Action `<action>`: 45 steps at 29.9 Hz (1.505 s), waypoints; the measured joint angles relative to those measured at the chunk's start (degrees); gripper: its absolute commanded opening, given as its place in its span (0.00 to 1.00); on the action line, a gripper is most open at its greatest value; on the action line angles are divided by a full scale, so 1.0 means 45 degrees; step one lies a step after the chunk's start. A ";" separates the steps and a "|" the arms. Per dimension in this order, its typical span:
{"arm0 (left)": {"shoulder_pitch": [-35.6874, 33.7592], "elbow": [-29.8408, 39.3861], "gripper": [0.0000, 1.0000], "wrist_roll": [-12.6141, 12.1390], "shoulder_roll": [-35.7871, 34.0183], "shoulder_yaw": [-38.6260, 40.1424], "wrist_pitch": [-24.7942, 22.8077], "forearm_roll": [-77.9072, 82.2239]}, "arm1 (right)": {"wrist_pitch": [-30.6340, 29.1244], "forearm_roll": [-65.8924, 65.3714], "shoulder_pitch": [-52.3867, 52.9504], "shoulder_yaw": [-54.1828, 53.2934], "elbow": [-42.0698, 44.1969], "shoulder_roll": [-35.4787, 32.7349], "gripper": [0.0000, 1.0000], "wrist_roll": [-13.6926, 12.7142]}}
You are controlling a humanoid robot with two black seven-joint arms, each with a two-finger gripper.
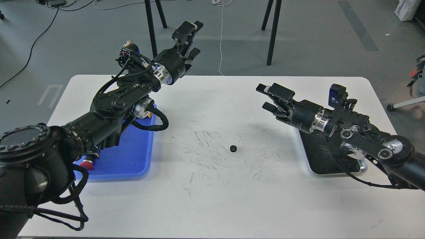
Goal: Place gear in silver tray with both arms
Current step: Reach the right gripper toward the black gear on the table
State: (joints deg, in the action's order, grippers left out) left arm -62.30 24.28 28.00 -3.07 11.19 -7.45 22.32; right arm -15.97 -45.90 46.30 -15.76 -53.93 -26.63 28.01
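- The gear [233, 148] is small, black and toothed, and lies alone on the white table [212, 205], near the middle, among dark scuff marks.
- Nothing touches the gear; both grippers are well apart from it and raised above the tabletop.
- The silver tray [332, 170] sits to the right of the gear, near the table's right edge. Its dark scratched bottom shows, with the shiny rim visible along the near side. The right arm hides much of it.
- The right gripper [267, 97] hangs above the table just left of the tray's far end, pointing left toward the table's middle. Its two fingers stand apart with a clear gap between them, and they hold nothing.
- The right arm [365, 139] comes in from the lower right and crosses over the tray.
- The left gripper [194, 38] is raised beyond the table's far edge, pointing up and to the right. Its fingers are spread, with nothing between them.
- The left arm [109, 109] comes in from the lower left and passes over a blue tray [132, 156] on the table's left side.
- A red object [87, 163] shows at the blue tray's near left, partly hidden under the arm.
- Behind the table, black stand legs [152, 30] rest on the grey floor, with a white cable [221, 36] running between them.
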 measured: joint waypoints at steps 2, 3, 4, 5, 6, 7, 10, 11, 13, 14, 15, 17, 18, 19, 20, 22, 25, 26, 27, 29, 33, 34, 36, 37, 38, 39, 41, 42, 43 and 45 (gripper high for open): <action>0.0056 0.0056 1.00 0.0000 -0.0193 -0.0029 -0.0026 0.0015 | -0.0070 -0.0034 0.0121 0.0527 -0.0381 -0.0225 0.99 0.0000; 0.0077 0.0114 1.00 0.0000 -0.0278 -0.0043 -0.0041 0.0024 | -0.0089 -0.0096 0.0179 0.0783 -0.0556 -0.0310 0.99 -0.0001; 0.0110 0.0197 1.00 0.0000 -0.0366 -0.0054 -0.0084 0.0033 | -0.0100 -0.0243 0.0261 0.0992 -0.0687 -0.0418 0.99 -0.0002; 0.0155 0.0295 1.00 0.0000 -0.0467 -0.0059 -0.0159 0.0047 | -0.0101 -0.0479 0.0354 0.1143 -0.0786 -0.0546 0.99 -0.0002; 0.0205 0.0383 1.00 0.0000 -0.0558 -0.0065 -0.0233 0.0062 | -0.0100 -0.0742 0.0428 0.1233 -0.0858 -0.0670 0.99 -0.0003; 0.0263 0.0467 1.00 0.0000 -0.0655 -0.0075 -0.0306 0.0083 | -0.0100 -0.1083 0.0495 0.1302 -0.0930 -0.0816 0.99 -0.0003; 0.0346 0.0609 1.00 0.0000 -0.0799 -0.0084 -0.0399 0.0111 | -0.0095 -0.2108 0.0623 0.1376 -0.1099 -0.1089 0.99 -0.0003; 0.0358 0.0625 1.00 0.0000 -0.0819 -0.0084 -0.0412 0.0113 | -0.0091 -0.2433 0.0679 0.1385 -0.1144 -0.1167 0.99 -0.0003; 0.0386 0.0635 1.00 0.0000 -0.0835 -0.0086 -0.0427 0.0120 | -0.0082 -0.3007 0.0750 0.1390 -0.1303 -0.1335 0.99 -0.0003; 0.0407 0.0641 1.00 0.0000 -0.0842 -0.0093 -0.0435 0.0126 | -0.0076 -0.3294 0.0769 0.1393 -0.1411 -0.1428 0.99 -0.0003; 0.0426 0.0647 1.00 0.0000 -0.0849 -0.0098 -0.0445 0.0134 | -0.0066 -0.3525 0.0784 0.1393 -0.1499 -0.1499 0.99 -0.0003; 0.0507 0.0652 1.00 0.0000 -0.0854 -0.0105 -0.0481 0.0169 | -0.0056 -0.4058 0.0812 0.1394 -0.1690 -0.1618 0.99 -0.0003; 0.0556 0.0654 1.00 0.0000 -0.0854 -0.0114 -0.0500 0.0182 | -0.0048 -0.4324 0.0825 0.1395 -0.1757 -0.1667 0.99 -0.0003; 0.0583 0.0655 1.00 0.0000 -0.0854 -0.0118 -0.0516 0.0188 | -0.0036 -0.4600 0.0834 0.1394 -0.1807 -0.1697 0.99 -0.0003; 0.0604 0.0656 1.00 0.0000 -0.0853 -0.0120 -0.0531 0.0190 | -0.0020 -0.4962 0.0842 0.1395 -0.1869 -0.1717 0.99 -0.0003; 0.0632 0.0658 1.00 0.0000 -0.0836 -0.0123 -0.0546 0.0193 | 0.0009 -0.5691 0.0856 0.1395 -0.2008 -0.1730 0.99 -0.0003; 0.0690 0.0660 1.00 0.0000 -0.0812 -0.0124 -0.0553 0.0199 | 0.0052 -0.6818 0.0863 0.1403 -0.2172 -0.1735 0.99 -0.0003; 0.0713 0.0660 1.00 0.0000 -0.0807 -0.0124 -0.0554 0.0205 | 0.0076 -0.7187 0.0871 0.1403 -0.2198 -0.1736 0.99 -0.0003; 0.0745 0.0660 1.00 0.0000 -0.0804 -0.0124 -0.0557 0.0222 | 0.0107 -0.7545 0.0875 0.1403 -0.2214 -0.1736 0.99 -0.0003; 0.0823 0.0677 1.00 0.0000 -0.0804 -0.0124 -0.0565 0.0305 | 0.0231 -0.8274 0.0880 0.1403 -0.2236 -0.1729 0.99 -0.0003; 0.0895 0.0948 1.00 0.0000 -0.0848 -0.0131 -0.0573 0.0444 | 0.0653 -0.9940 0.0913 0.1401 -0.2392 -0.1638 0.99 -0.0003; 0.0904 0.1004 1.00 0.0000 -0.0851 -0.0136 -0.0575 0.0454 | 0.0725 -1.0226 0.0927 0.1401 -0.2454 -0.1630 0.99 -0.0003; 0.0920 0.1067 1.00 0.0000 -0.0852 -0.0142 -0.0579 0.0466 | 0.0824 -1.0713 0.0957 0.1402 -0.2558 -0.1613 0.99 -0.0003; 0.0927 0.1076 1.00 0.0000 -0.0849 -0.0142 -0.0579 0.0469 | 0.0846 -1.0881 0.0965 0.1402 -0.2579 -0.1608 0.99 -0.0003; 0.0933 0.1080 1.00 0.0000 -0.0831 -0.0143 -0.0579 0.0469 | 0.0870 -1.1054 0.0977 0.1408 -0.2596 -0.1605 0.99 -0.0002; 0.0942 0.1085 1.00 0.0000 -0.0804 -0.0143 -0.0578 0.0469 | 0.0914 -1.1233 0.1001 0.1437 -0.2611 -0.1603 0.99 -0.0003; 0.0950 0.1092 1.00 0.0000 -0.0775 -0.0144 -0.0577 0.0470 | 0.1048 -1.1590 0.1055 0.1573 -0.2622 -0.1599 0.99 -0.0002; 0.0950 0.1091 1.00 0.0000 -0.0766 -0.0144 -0.0570 0.0470 | 0.1154 -1.1813 0.1132 0.1707 -0.2623 -0.1592 0.99 -0.0002; 0.0951 0.1092 1.00 0.0000 -0.0759 -0.0144 -0.0569 0.0470 | 0.1275 -1.2030 0.1239 0.1879 -0.2625 -0.1587 0.99 -0.0002; 0.0951 0.1091 1.00 0.0000 -0.0759 -0.0144 -0.0568 0.0471 | 0.1508 -1.2378 0.1433 0.2254 -0.2626 -0.1573 0.99 -0.0002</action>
State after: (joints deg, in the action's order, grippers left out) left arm -58.02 29.19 28.00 -6.49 10.54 -10.00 24.44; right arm -9.19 -101.60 52.75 -5.62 -65.74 -33.71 28.00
